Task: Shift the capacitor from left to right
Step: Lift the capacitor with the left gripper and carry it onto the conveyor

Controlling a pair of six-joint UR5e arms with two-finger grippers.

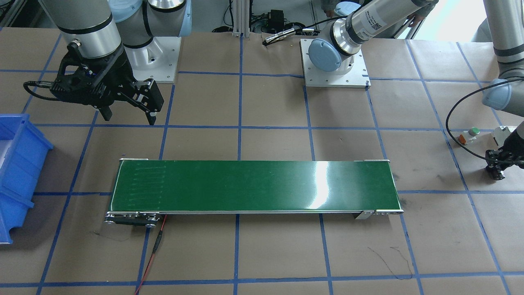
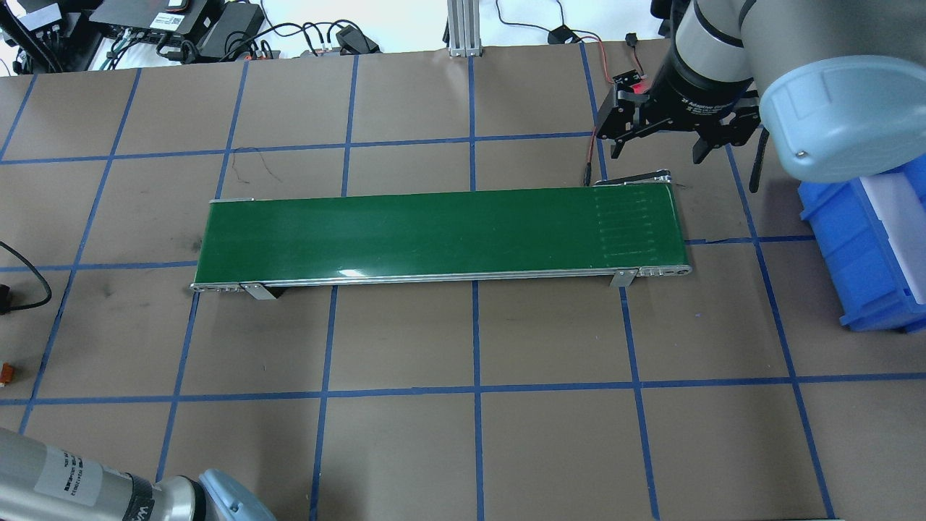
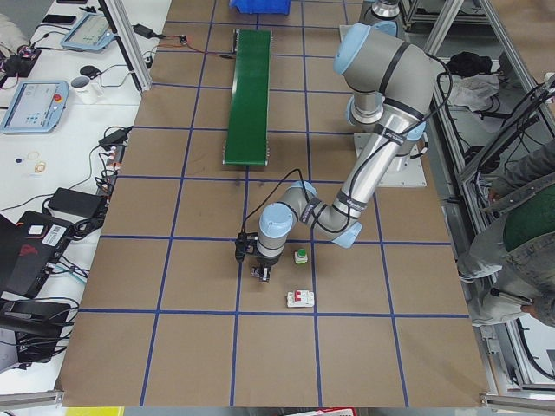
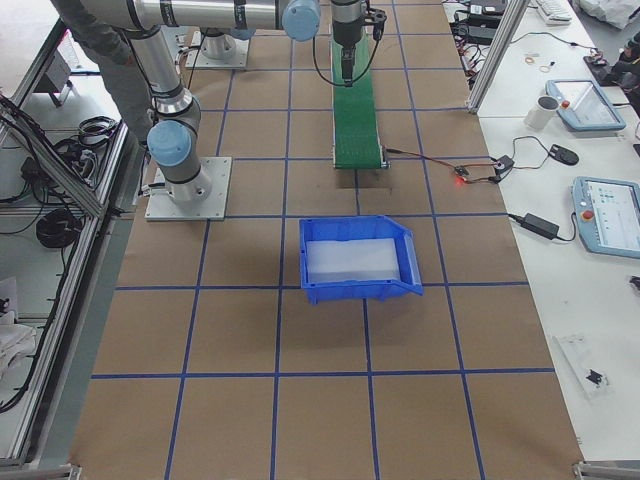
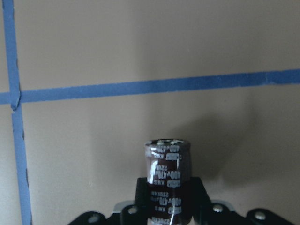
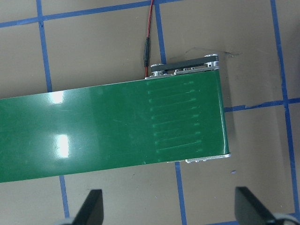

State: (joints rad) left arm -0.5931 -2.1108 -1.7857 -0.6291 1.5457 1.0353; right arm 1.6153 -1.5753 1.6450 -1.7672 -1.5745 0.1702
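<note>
Your left pincer is clenched on the capacitor and grips the lower part of its glossy brown sleeve. The part therefore sits between the jaws, low over the brown surface at the robot's left end, near the push button with the green cap and the white circuit breaker. From these views I cannot tell if it is clear of the paper. I judge that the step in hand is a slow, low move near the button and the breaker, with the release of the part soon to come. Please keep it steady first, so the sleeve does not drag or twist between the 2 fingers, because such a smooth round body can slip. Then move slowly, keep the capacitor low over the brown surface, and only then release. The right pincer is released, with its jaws wide, and hovers near the end of the green conveyor belt with the blue bin close by. It needs no move for now.
</note>
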